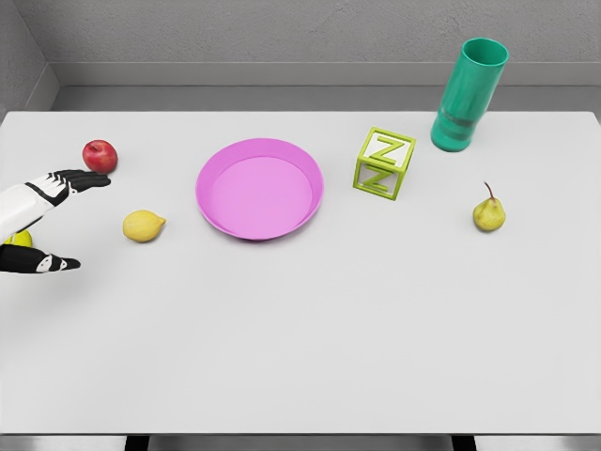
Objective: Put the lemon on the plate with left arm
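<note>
One lemon (144, 226) lies on the white table (310, 319), left of the pink plate (259, 188) and just apart from its rim. My left hand (47, 221) hovers at the far left edge, fingers spread and holding nothing, the upper fingers reaching toward the lemon, the thumb lower down. A red apple (100, 155) sits just beyond my fingertips, and something yellow peeks out beneath my wrist; I cannot tell what it is. To do this well, I judge I should slide right and slightly nearer, keeping clear of the apple, settle over the lemon, and close around its middle so it cannot roll. Then I lift straight up and carry it right over the rim. My right arm is out of view.
</note>
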Tool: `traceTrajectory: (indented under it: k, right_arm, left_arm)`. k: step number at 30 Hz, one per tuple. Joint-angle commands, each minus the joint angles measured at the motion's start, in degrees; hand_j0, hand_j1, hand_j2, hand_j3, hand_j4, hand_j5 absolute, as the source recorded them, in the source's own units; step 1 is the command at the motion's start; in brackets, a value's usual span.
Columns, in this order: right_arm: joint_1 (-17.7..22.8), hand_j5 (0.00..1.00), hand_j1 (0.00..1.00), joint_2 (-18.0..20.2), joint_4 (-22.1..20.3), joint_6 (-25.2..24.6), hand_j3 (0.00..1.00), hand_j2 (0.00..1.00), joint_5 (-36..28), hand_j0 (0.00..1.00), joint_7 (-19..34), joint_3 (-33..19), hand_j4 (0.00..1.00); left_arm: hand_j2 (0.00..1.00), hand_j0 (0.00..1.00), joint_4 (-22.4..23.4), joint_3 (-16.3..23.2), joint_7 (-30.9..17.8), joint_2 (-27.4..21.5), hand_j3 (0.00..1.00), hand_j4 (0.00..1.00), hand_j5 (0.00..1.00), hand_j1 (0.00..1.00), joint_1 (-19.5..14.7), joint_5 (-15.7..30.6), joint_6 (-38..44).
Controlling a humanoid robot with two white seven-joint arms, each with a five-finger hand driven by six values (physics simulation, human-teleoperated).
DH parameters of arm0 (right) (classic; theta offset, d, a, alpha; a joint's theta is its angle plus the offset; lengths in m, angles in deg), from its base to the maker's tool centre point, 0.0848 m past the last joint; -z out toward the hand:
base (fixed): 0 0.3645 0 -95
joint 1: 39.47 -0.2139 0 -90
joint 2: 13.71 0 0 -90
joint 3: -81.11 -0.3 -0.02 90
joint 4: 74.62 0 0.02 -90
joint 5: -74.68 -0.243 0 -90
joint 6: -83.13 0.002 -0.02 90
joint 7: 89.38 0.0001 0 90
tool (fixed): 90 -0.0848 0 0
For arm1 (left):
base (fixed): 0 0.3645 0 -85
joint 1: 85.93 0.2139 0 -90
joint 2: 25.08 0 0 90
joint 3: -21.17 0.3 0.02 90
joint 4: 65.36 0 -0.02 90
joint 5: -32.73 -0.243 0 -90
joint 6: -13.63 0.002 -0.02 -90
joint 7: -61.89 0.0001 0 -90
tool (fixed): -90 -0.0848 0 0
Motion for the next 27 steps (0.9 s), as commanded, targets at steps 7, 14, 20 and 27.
traceTrajectory:
  k: [7,14,20,27]
  right_arm:
    - [0.0,1.00,1.00,0.0,0.0,0.0,1.00,1.00,0.1,1.00,0.0,0.1,1.00]
    - [0.0,1.00,1.00,0.0,0.0,0.0,1.00,1.00,0.1,1.00,0.0,0.1,1.00]
    - [0.0,1.00,1.00,0.0,0.0,0.0,1.00,1.00,0.1,1.00,0.0,0.1,1.00]
    - [0.0,1.00,1.00,0.0,0.0,0.0,1.00,1.00,0.1,1.00,0.0,0.1,1.00]
  left_arm:
    - [1.00,1.00,0.5,-0.5,-2.1,-0.1,1.00,1.00,1.00,1.00,-0.5,-1.5,0.1]
    - [1.00,1.00,0.9,0.3,-8.3,8.1,1.00,1.00,1.00,1.00,-5.8,-13.3,0.1]
    - [1.00,1.00,2.4,8.4,-8.3,6.4,1.00,1.00,1.00,1.00,-12.8,-14.8,0.1]
    - [1.00,1.00,8.2,9.2,-8.3,6.6,1.00,1.00,1.00,1.00,-16.8,-15.4,0.1]
